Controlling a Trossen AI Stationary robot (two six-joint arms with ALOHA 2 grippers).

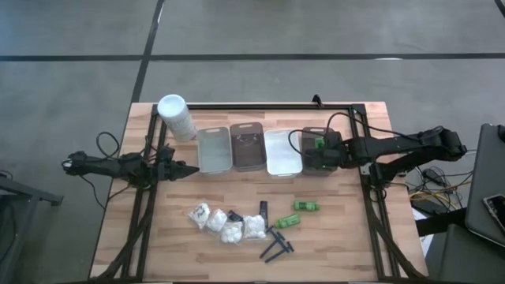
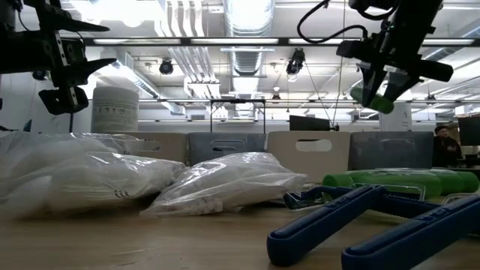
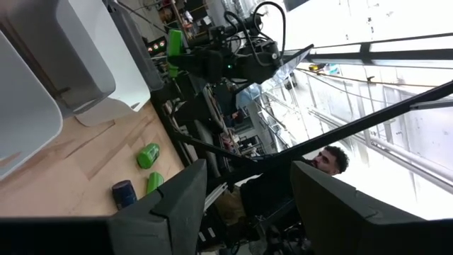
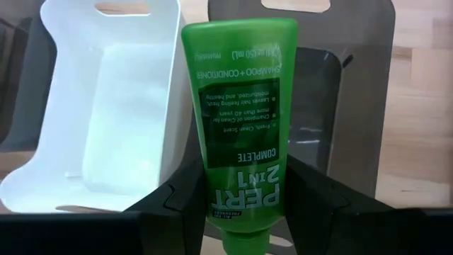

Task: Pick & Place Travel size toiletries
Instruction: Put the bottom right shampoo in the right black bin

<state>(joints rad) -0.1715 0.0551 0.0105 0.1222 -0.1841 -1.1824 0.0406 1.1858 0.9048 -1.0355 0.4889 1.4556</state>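
**Green shampoo tube carried over the dark tray**

My right gripper [image 4: 237,202] was clamped on a green plastic shampoo tube [image 4: 241,113], cap end in my jaws, held above the dark grey rectangular tray [image 1: 321,152] — likely lined up for a drop. That tray sat at the end of the tray row, just beside the white plastic tray [image 1: 282,151]. Two more small green bottles [image 1: 297,214] lay on the wooden table [image 1: 355,237], nearer me than the white tray, untouched. My left gripper [image 1: 187,169] waited well away from it, jaws parted, empty.
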